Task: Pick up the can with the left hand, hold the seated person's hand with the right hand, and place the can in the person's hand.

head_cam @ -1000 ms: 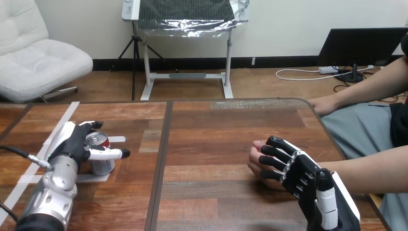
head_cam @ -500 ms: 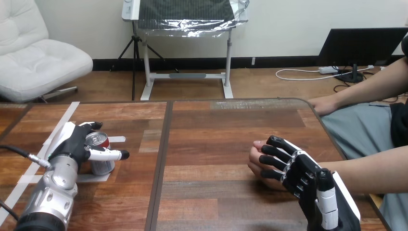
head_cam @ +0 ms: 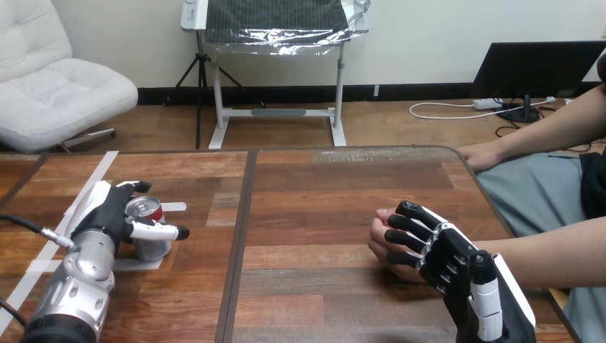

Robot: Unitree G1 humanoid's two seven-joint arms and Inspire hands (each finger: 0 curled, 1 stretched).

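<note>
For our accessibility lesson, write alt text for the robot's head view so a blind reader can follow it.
The robot's left hand is curled round a can standing on the wooden table at the left. At the right, its right hand hovers by the seated person's hand on the table.

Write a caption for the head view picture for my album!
Robot's left hand wraps a can while its right hand hovers open by the person's hand.
</note>
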